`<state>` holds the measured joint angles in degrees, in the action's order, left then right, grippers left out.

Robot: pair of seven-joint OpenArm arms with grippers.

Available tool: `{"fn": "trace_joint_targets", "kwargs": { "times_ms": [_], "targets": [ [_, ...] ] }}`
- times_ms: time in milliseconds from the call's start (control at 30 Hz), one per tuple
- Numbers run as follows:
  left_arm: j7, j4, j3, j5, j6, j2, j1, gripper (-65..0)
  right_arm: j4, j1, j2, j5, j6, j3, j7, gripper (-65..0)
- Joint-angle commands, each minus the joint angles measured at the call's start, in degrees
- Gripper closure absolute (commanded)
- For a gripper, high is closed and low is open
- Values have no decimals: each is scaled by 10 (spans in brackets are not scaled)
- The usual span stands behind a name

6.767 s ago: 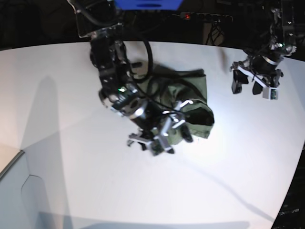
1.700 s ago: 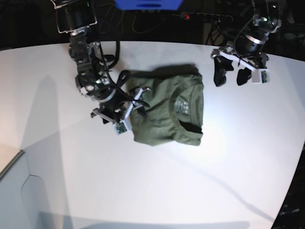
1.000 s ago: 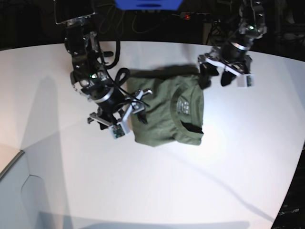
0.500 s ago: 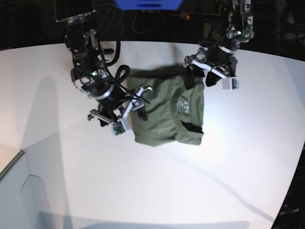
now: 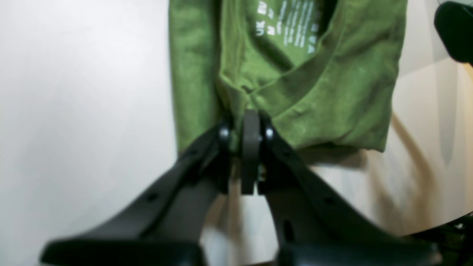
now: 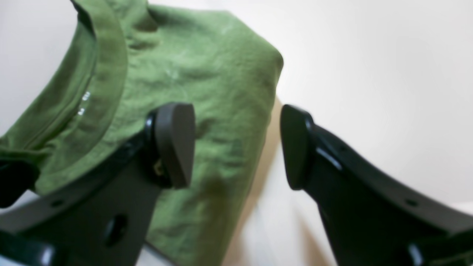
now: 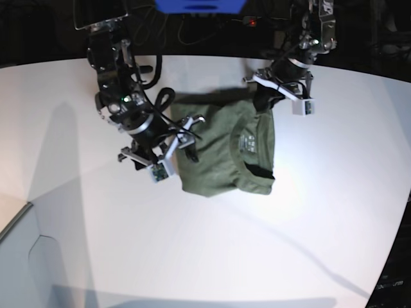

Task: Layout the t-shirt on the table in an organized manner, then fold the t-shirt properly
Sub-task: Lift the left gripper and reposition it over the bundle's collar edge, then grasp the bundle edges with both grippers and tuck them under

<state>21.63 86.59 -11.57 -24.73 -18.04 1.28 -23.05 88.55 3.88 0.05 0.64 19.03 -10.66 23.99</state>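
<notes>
t-shirt | neck print: "UK" legible, rest blurred

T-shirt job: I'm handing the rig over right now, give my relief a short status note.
Left gripper: shut, pinching the t-shirt at its edge near the collar.
Right gripper: open, straddling the shirt's opposite edge, not gripping.
Shirt: on the white table, bunched into a rough rectangle, collar and neck print facing up, not spread flat.
Done: one grip taken.
Left: close the right gripper, spread the shirt flat, then fold it.
</notes>
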Motion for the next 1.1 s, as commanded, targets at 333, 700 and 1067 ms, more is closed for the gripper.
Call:
{"fn": "trace_joint_targets", "kwargs": {
  "times_ms": [333,700,1067],
  "targets": [
    [-10,29,-5,-7,-4,1,-33,0,8,-6,-3,-5,-1,-2,-15,-369],
    [-6,24,-5,-7,-3,8,-33,-15,8,-6,-5,-5,-1,-3,-15,-369],
    [-10,106,-7,-7,-6,5,-77,-302,13,11,-5,-6,0,-4,-15,-369]
  ]
}}
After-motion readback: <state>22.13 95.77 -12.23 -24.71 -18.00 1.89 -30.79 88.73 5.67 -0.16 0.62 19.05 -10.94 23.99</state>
